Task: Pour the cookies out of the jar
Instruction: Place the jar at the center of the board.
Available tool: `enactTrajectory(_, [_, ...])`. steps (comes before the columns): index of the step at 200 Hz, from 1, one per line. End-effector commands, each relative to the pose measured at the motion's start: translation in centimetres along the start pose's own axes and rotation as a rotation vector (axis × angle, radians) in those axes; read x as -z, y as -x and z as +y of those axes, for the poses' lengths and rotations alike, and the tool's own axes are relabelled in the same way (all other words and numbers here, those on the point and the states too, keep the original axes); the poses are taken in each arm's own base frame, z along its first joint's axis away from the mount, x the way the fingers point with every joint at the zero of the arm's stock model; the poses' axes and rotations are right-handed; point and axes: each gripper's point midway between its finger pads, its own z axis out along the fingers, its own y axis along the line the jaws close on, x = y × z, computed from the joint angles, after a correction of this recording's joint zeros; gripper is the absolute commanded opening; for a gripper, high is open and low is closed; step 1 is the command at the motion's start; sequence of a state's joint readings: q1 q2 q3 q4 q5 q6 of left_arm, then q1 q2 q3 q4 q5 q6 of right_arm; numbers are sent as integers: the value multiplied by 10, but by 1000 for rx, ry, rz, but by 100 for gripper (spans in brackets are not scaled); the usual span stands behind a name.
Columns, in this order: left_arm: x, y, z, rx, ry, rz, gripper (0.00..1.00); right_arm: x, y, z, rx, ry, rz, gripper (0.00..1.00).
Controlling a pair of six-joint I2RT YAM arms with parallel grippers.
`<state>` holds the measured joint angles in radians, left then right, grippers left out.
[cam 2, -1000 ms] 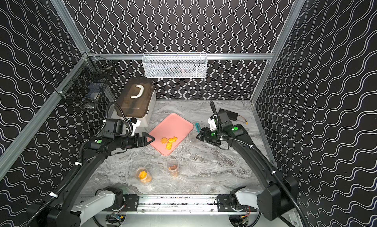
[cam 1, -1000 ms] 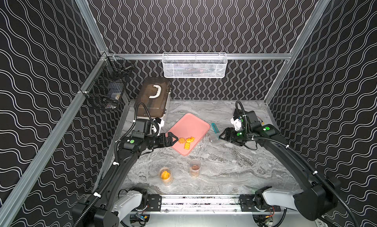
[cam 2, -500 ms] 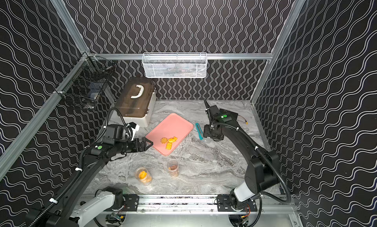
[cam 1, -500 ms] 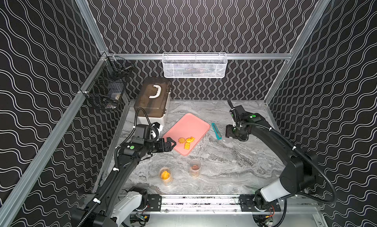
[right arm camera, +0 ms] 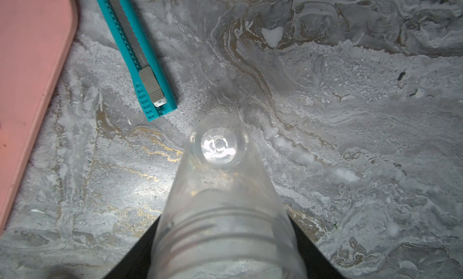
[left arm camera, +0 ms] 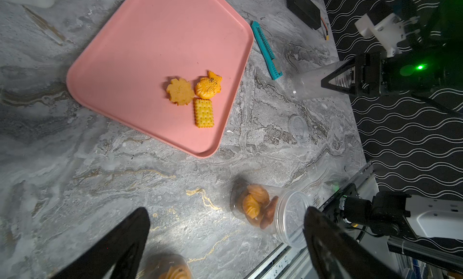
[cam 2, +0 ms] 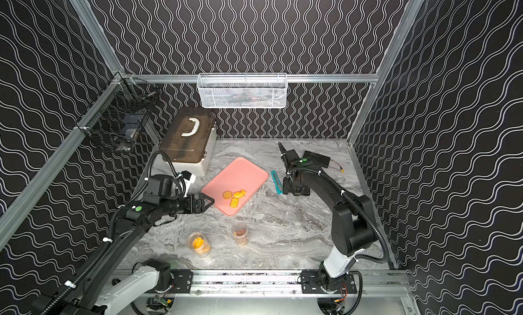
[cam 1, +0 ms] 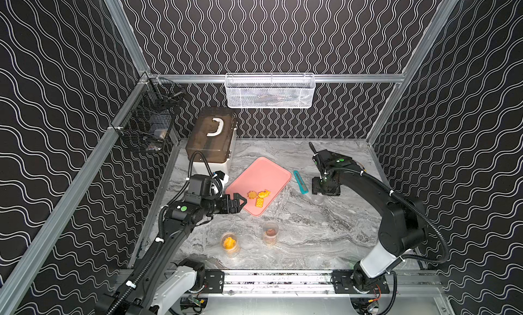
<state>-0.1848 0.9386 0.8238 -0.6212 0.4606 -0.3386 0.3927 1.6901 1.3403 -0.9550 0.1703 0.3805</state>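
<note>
Setting the empty jar (right arm camera: 220, 190) upright on the tabletop seems the step in hand, right pincer (cam 1: 321, 192) clamped on it. Three cookies (left arm camera: 198, 97) lie on the tray (left arm camera: 150, 39). Left pincer (cam 1: 241, 202) hovers, jaws apart. Next probably means letting go, then taking a filled jar (cam 1: 229, 244).

Pink tray (cam 1: 260, 172); orange-yellow cookies (cam 1: 259, 196); teal cutter (cam 1: 300, 182); grey-marbled table (cam 1: 311, 228)
</note>
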Motion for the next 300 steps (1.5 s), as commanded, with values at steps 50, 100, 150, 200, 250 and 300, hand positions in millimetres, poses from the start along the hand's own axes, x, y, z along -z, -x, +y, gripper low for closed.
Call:
enactTrajectory(50, [-1,2,-5,-47,-12,-16,99,-13,-7,0,15,-9,31,71])
enactTrajectory(100, [-2,1,-6,-52,-14,-13,99,-11,-7,-1,10,-11,30,88])
enactTrajectory(150, [-1,1,-6,-53,-11,-15,99,-4,-4,-3,5,-17,8,100])
enactTrajectory(200, [-2,1,-7,-55,-15,-14,99,31,3,-10,-31,6,-83,100])
enactTrajectory(250, [0,1,-11,-62,-34,-19,99,111,-11,33,15,280,-202,100])
enactTrajectory(300, [6,0,-17,-87,-28,-35,99,135,-87,109,218,450,-52,96])
